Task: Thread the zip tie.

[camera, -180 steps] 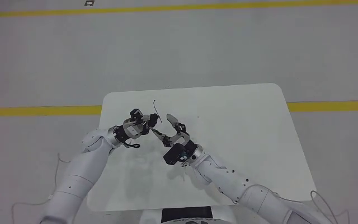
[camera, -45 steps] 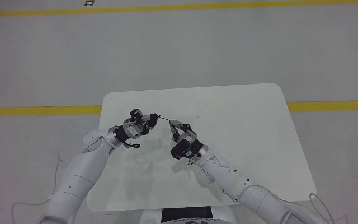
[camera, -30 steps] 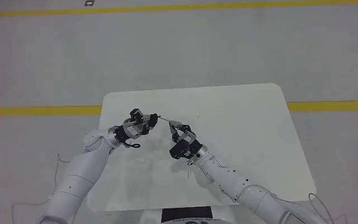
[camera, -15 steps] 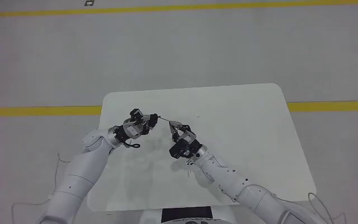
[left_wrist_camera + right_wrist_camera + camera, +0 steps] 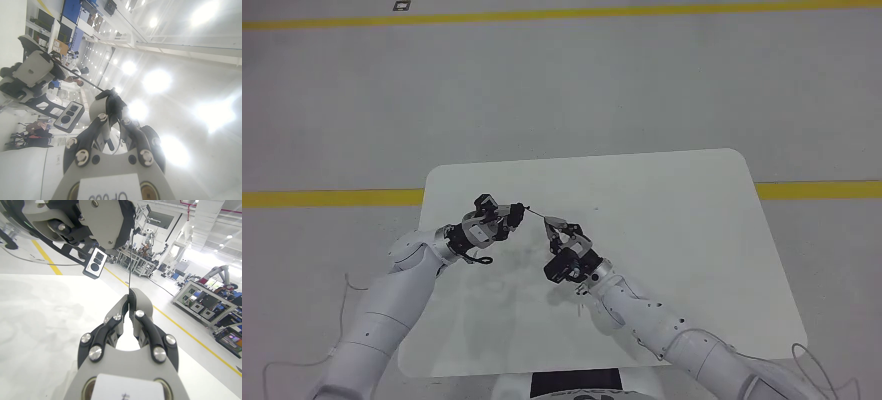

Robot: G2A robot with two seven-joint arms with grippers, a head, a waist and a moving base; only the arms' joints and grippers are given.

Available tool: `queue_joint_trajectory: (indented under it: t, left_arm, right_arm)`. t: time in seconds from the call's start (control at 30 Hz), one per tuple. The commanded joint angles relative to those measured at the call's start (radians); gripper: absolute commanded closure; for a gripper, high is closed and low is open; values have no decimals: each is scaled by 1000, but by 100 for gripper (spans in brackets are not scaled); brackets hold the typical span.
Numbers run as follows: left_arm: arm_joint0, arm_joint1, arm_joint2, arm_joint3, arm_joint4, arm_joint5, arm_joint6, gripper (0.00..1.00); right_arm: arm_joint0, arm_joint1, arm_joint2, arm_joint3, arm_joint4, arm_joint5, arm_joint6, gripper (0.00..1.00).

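Black plastic, thin and long: the zip tie (image 5: 130, 262) is held in the air between the two grippers, above the left half of the white table (image 5: 672, 200) and nearer to its far edge than to its near edge. It does not touch the table.

The right gripper (image 5: 129, 296) has its fingertips pressed together on one end of the strap. The left gripper (image 5: 111, 97) is closed on the other end, where a small thicker piece, probably the head, shows just beside its dark pad. I cannot tell if the strap already goes through the head.

I judge that the zip tie is very light, so weight is no problem. The strap is smooth and narrow and can slip or turn between the pads. It bends easily sideways, but along its length it is rather stiff, so a short free end is easier to aim than a long one. For this reason a good hold on the strap is close to the tip, and a good hold on the head is at its sides, so that the slot is not covered.

The long axis runs almost straight from one gripper to the other, roughly along the far edge of the table. It leans a little toward the near edge on the right gripper's side. The strap looks nearly straight, without a visible loop.
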Motion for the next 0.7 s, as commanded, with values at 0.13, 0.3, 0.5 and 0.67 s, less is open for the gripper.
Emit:
queue_joint_trajectory:
  t: [0.13, 0.3, 0.5, 0.67]
  left_arm:
    - [0, 0, 0, 0, 0, 0, 0, 100]
    - [0, 0, 0, 0, 0, 0, 0, 100]
    - [0, 0, 0, 0, 0, 0, 0, 100]
    - [0, 0, 0, 0, 0, 0, 0, 100]
  right_arm:
    - [2, -2, -4, 7, 0, 0, 6, 100]
    - [4, -3, -8, 11, 0, 0, 11, 100]
    - [7, -3, -9, 12, 0, 0, 12, 100]
    - [-10, -4, 24, 2, 0, 0, 18, 0]
